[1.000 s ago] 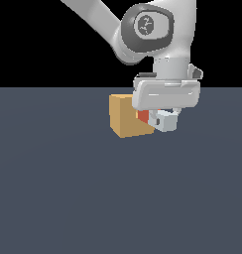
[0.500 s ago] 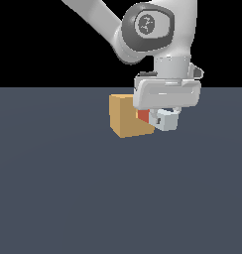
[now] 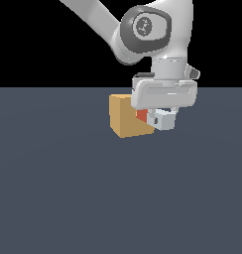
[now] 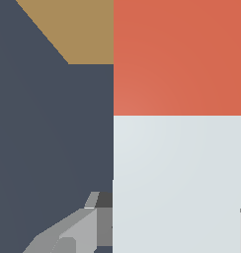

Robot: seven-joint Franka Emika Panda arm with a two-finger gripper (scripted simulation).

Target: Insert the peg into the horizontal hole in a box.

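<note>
The white arm reaches down — its claw (image 3: 160,117) grips the long grey-white, red-ended peg (image 3: 157,119), red end meeting the tan-orange cube box (image 3: 125,117).

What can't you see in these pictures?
- Most of the hole: only a sliver of its edge shows in the exterior view; the hand and peg cover the rest.
- The peg's red tip: cut off by the wrist view's edge.
- The hand's far finger: mostly behind the peg.

Matt peg (image 4: 177,123); matt, seemingly smooth box (image 3: 124,118)
</note>
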